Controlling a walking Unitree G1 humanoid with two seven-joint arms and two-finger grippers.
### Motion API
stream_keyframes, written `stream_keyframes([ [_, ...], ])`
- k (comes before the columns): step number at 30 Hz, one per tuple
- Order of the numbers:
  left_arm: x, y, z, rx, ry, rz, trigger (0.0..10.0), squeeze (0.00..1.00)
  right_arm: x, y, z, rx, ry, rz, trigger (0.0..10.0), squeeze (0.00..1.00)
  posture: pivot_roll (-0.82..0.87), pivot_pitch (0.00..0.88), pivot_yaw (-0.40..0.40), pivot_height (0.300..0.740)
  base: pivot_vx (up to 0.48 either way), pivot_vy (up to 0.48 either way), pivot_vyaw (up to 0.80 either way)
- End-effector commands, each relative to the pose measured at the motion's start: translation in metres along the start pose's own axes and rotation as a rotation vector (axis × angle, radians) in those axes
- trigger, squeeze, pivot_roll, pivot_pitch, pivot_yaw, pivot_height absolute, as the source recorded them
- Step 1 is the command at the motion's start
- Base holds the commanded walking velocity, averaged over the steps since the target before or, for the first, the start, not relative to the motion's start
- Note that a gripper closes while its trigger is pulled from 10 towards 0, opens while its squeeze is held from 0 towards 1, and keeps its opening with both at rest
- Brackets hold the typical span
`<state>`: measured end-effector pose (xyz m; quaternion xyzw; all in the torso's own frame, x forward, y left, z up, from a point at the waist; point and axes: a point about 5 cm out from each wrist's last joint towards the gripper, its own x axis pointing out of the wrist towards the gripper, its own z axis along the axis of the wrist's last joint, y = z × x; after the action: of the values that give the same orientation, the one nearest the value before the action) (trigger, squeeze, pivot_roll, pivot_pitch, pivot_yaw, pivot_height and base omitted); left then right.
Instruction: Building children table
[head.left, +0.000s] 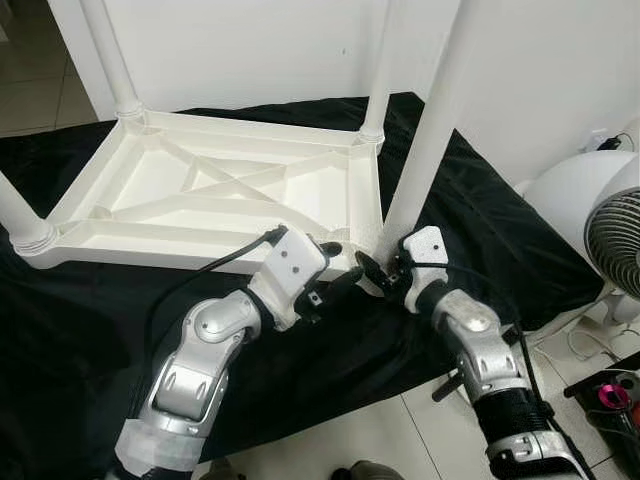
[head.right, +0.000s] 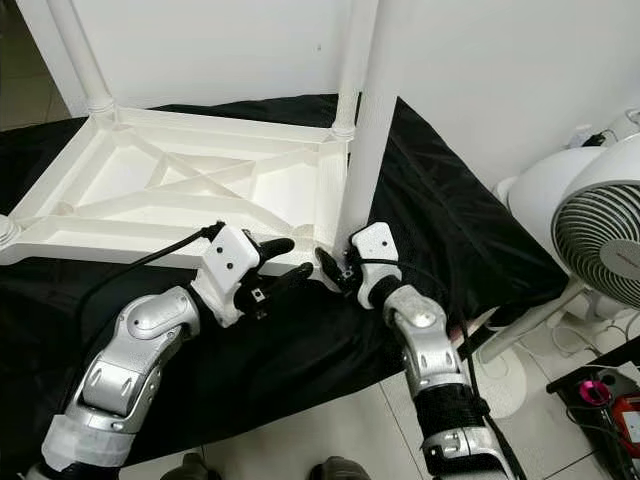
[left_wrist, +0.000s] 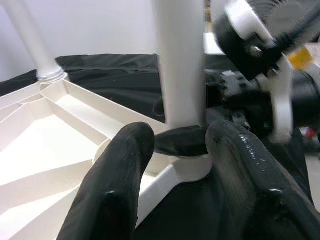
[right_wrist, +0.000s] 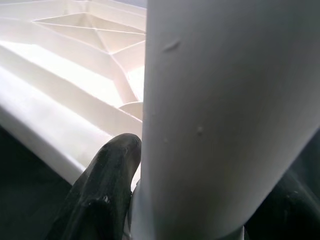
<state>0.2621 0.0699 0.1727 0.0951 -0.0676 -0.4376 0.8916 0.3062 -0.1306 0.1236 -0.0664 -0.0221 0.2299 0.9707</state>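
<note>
A white plastic children's table (head.left: 200, 190) lies upside down on a black cloth (head.left: 480, 220), legs pointing up. At its near right corner stands a white leg (head.left: 430, 130). My right gripper (head.left: 388, 262) is shut on this leg just above its socket; in the right wrist view the leg (right_wrist: 220, 110) sits between both black fingers (right_wrist: 105, 190). My left gripper (head.left: 340, 265) is open, just left of the same corner and not touching it. In the left wrist view its fingers (left_wrist: 115, 190) frame the leg's base (left_wrist: 180, 65).
Three other legs stand in their sockets: far left (head.left: 110, 55), far right (head.left: 378, 70), near left (head.left: 20, 220). A white fan (head.left: 615, 240) stands on the tiled floor at the right, with a pink appliance (head.left: 615, 390) and cables beside it. A white wall is close behind.
</note>
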Motion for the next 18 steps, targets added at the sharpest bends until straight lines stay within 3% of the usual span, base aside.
stream_keyframes([
  [1,0.000,0.012,-0.005,-0.026,0.022,0.190,10.0,0.00,0.002,0.007,0.007,0.015,-0.023,-0.047,10.0,0.00,-0.05,0.001,-0.032,0.740,0.000,0.000,0.00],
  [3,0.001,0.014,-0.007,-0.032,0.029,0.213,10.0,0.00,0.002,0.010,0.007,0.036,-0.023,-0.077,10.0,0.00,-0.05,0.001,-0.032,0.740,0.000,0.000,0.00],
  [7,0.002,0.026,-0.013,-0.046,0.072,0.324,10.0,0.00,0.002,0.024,0.002,0.133,-0.014,-0.248,10.0,0.00,-0.05,0.009,-0.038,0.740,0.000,0.000,0.00],
  [13,0.002,0.032,-0.013,-0.055,0.081,0.373,10.0,0.00,0.005,0.035,0.004,0.164,-0.012,-0.289,10.0,0.00,-0.05,0.025,-0.025,0.740,0.000,0.000,0.00],
  [14,0.004,0.035,-0.012,-0.069,0.069,0.407,10.0,0.00,0.009,0.041,0.011,0.175,-0.040,-0.257,10.0,0.66,-0.06,0.032,-0.018,0.740,0.000,0.000,0.00],
  [15,0.004,0.035,-0.012,-0.069,0.069,0.407,10.0,0.00,0.009,0.041,0.011,0.175,-0.040,-0.257,10.0,0.66,-0.06,0.032,-0.018,0.740,0.000,0.000,0.00],
  [16,0.005,0.036,-0.011,-0.070,0.062,0.418,10.0,0.00,0.009,0.042,0.014,0.182,-0.053,-0.238,10.0,1.00,-0.06,0.037,-0.019,0.740,0.000,0.000,0.00],
  [18,0.006,0.037,-0.010,-0.069,0.056,0.426,10.0,0.00,0.009,0.043,0.017,0.188,-0.059,-0.228,10.0,1.00,-0.06,0.037,-0.019,0.740,0.000,0.000,0.00],
])
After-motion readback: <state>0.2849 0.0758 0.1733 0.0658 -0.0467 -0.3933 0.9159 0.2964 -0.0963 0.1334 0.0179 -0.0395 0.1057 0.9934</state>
